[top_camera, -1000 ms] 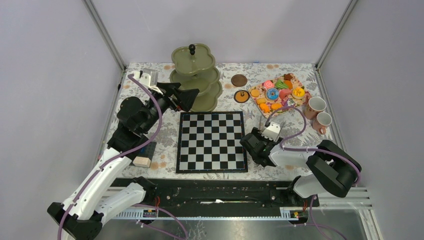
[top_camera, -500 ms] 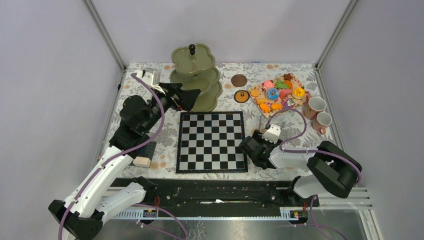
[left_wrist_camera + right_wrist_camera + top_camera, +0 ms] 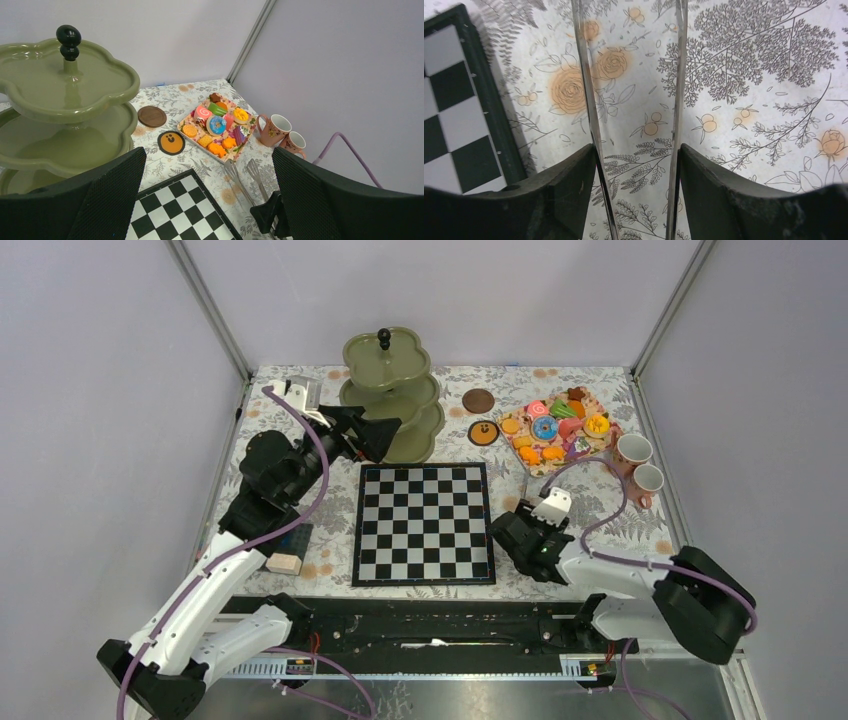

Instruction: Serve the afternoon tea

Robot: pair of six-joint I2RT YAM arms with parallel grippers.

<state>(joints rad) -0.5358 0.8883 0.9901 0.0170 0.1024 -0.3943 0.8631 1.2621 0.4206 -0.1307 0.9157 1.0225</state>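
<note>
The olive-green three-tier stand (image 3: 390, 390) with a black knob stands at the back left. My left gripper (image 3: 385, 435) hovers open beside its top tier, holding nothing. In the left wrist view the stand (image 3: 65, 90) fills the left side. A tray of colourful pastries (image 3: 556, 427) sits at the back right, with two pink cups (image 3: 632, 450) (image 3: 646, 480) beside it. Metal tongs (image 3: 240, 180) are held low over the cloth right of the chessboard. My right gripper (image 3: 520, 535) is low at their handle end. In the right wrist view its fingers (image 3: 569, 185) press on both tong arms (image 3: 591, 100).
A black-and-white chessboard (image 3: 423, 523) lies in the middle. A brown coaster (image 3: 478, 400) and an orange-faced coaster (image 3: 484, 432) lie between stand and tray. Beige and blue blocks (image 3: 284, 562) sit at the left edge. Cage posts and walls stand round the table.
The right gripper's jaws have narrowed from wide open onto the tongs' arms, and the right arm's elbow swung out to the right. The left arm has barely moved.
</note>
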